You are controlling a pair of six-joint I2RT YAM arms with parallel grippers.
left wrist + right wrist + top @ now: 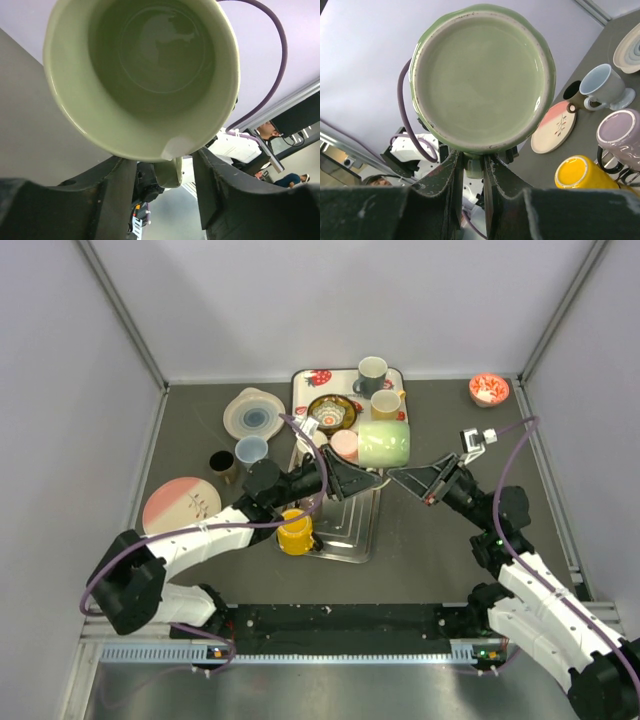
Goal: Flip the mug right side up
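Note:
The pale green mug (384, 444) hangs in the air on its side above the drying rack, its mouth toward the left arm. The left wrist view looks straight into the empty mug (140, 75). My left gripper (165, 165) straddles the handle (169, 174) from below, open, with a gap on each side. The right wrist view shows the mug's base (480, 75). My right gripper (472, 162) is shut on the handle (473, 169). From above, the left gripper (370, 478) and right gripper (398, 476) meet under the mug.
A yellow mug (295, 532) sits upside down on the metal rack (352, 530). A pink cup (343, 445), a blue cup (250, 450), a dark cup (222, 465), a pink plate (180, 503) and a strawberry tray (305, 380) with mugs lie behind. A red bowl (488, 390) is at the far right.

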